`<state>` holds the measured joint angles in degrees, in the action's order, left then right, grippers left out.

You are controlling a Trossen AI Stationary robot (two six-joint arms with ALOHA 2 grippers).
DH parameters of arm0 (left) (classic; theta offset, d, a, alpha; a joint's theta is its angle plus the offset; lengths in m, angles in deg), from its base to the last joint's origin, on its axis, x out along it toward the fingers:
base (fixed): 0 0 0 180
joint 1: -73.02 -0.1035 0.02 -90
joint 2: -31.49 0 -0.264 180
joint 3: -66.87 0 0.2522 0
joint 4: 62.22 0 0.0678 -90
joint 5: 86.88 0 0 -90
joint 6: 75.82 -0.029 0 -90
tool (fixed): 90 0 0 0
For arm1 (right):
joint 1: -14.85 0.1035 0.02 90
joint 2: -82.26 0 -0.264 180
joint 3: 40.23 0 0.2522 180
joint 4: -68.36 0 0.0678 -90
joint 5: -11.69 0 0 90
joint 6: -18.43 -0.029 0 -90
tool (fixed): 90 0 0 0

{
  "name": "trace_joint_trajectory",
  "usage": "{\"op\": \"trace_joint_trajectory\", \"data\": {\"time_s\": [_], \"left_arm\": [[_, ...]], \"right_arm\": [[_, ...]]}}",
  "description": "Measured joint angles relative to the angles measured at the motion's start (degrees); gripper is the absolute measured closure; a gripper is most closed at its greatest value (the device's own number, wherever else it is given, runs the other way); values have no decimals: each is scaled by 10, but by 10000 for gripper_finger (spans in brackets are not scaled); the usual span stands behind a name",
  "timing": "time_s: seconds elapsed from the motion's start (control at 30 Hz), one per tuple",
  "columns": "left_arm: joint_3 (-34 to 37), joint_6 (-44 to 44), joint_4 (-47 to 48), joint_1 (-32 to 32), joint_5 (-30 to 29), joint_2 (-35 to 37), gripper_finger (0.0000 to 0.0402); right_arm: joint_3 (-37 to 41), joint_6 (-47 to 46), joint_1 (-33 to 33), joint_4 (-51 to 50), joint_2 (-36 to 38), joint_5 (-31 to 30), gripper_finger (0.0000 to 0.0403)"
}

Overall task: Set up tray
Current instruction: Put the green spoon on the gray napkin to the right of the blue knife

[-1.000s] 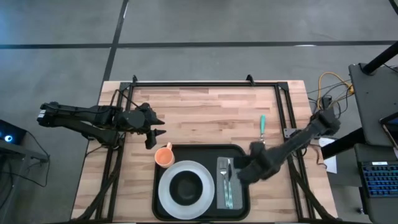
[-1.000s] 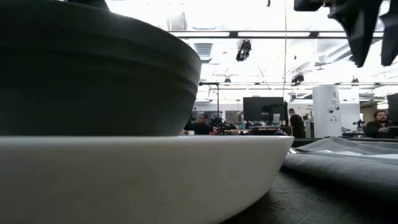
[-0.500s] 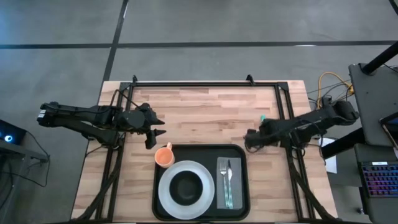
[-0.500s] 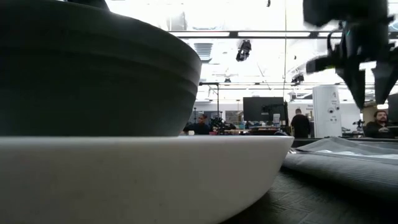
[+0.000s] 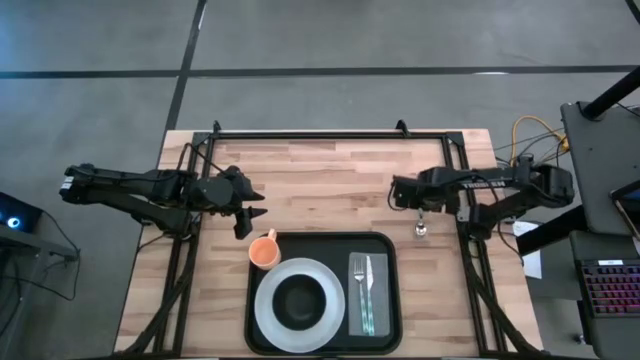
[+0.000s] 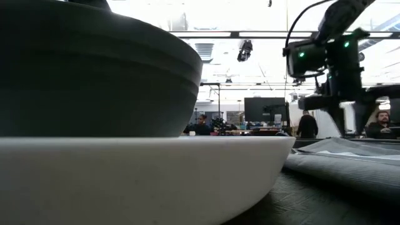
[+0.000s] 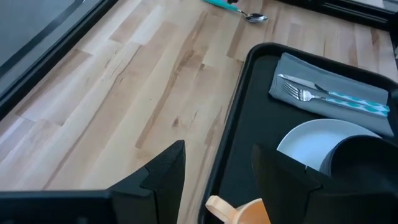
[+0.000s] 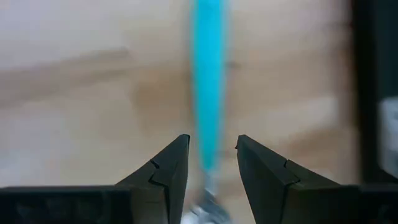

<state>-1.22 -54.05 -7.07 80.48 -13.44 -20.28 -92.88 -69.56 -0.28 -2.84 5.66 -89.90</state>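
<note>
The black tray [image 5: 385, 250] lies at the table's near edge and holds a white plate [image 5: 262, 305] with a dark bowl [image 5: 298, 300], and a grey napkin [image 5: 357, 318] with a fork [image 5: 365, 285] on it. An orange cup [image 5: 263, 250] stands on the tray's far-left corner. A teal-handled spoon [image 5: 421, 229] lies on the wood beyond the tray's far-right corner. My right gripper [image 5: 412, 196] hovers over the spoon, open; in the right wrist view the teal handle [image 8: 208, 93] runs between its fingers, with my right gripper [image 8: 212, 146] apart from it. My left gripper [image 5: 255, 205] waits, open, beyond the cup.
A black metal frame [image 5: 330, 134] runs along the table's far edge and down both sides. Bare wood [image 5: 330, 185] spreads between the two grippers. In the low view the plate [image 6: 125, 175] and bowl [image 6: 94, 69] fill the foreground, and people sit in the room behind.
My right gripper has come down from over the napkin on the tray and swung toward the table's far right. It has turned slightly and now stands over the spoon's handle. The left arm and all the tray's things have stayed put.
</note>
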Motion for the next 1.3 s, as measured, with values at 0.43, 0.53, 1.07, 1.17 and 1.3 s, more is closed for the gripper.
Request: {"op": "trace_joint_trajectory", "data": {"time_s": [0.43,0.53,1.07,1.17,1.3], "left_arm": [[0,28,0,0,-9,0,236],[0,28,0,0,-24,0,236],[0,28,0,-1,-32,0,236],[0,28,0,-1,-32,0,236],[0,28,-1,-1,-32,0,236]], "right_arm": [[45,144,-100,106,-3,15,277],[61,147,-108,112,-8,26,277],[66,-131,-114,234,12,68,347],[66,-193,-114,298,26,71,309],[59,-128,-114,323,38,79,260]]}}
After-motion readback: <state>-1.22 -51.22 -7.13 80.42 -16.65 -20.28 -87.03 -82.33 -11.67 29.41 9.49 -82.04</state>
